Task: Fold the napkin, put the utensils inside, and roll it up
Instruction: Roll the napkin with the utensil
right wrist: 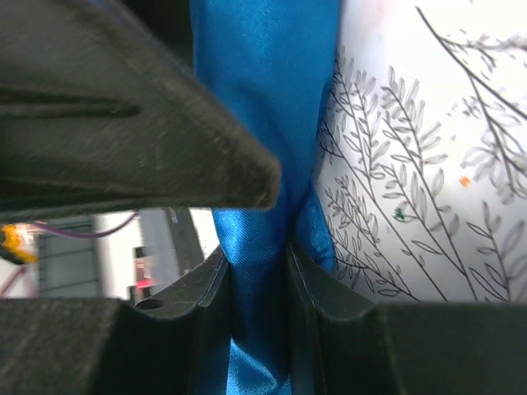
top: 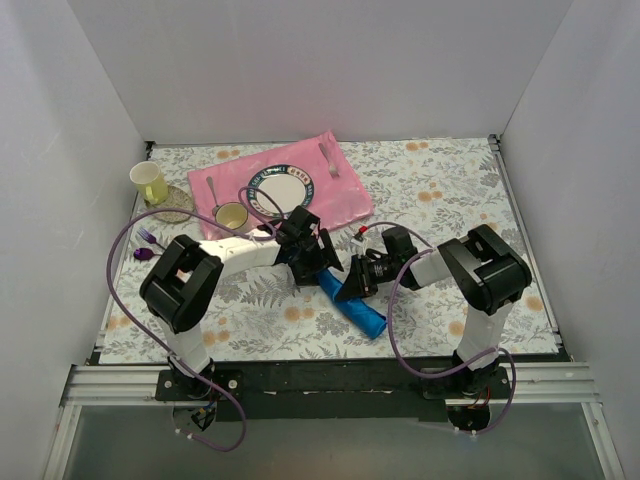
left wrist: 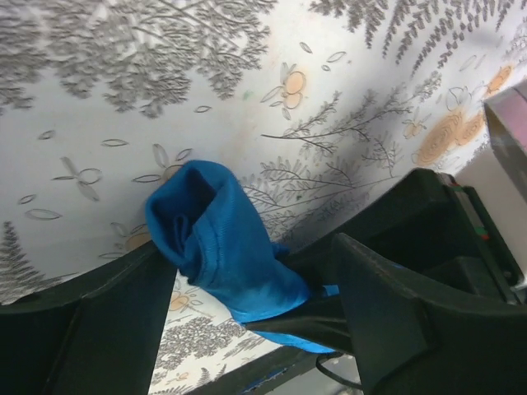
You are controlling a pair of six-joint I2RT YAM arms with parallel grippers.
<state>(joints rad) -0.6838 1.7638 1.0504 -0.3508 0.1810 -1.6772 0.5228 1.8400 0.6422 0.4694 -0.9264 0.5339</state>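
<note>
The napkin (top: pixel 362 312) lies rolled into a bright blue tube, slanting toward the front of the floral table. My right gripper (top: pixel 352 283) is shut on its upper part, and the right wrist view shows blue cloth (right wrist: pixel 263 123) pinched between both pads of that gripper (right wrist: pixel 258 263). My left gripper (top: pixel 312 262) stands open at the roll's far end. In the left wrist view its wide-apart fingers (left wrist: pixel 99 329) sit either side of the curled napkin (left wrist: pixel 218 239) without pressing it. No utensils show at the roll.
At the back, a pink placemat (top: pixel 345 195) carries a plate (top: pixel 281 188), a silver fork (top: pixel 328 160) and a slim spoon (top: pixel 213 192). A small yellow bowl (top: pixel 231 215), a yellow cup (top: pixel 150 183) and purple cutlery (top: pixel 146 240) stand at the left. White walls enclose the table.
</note>
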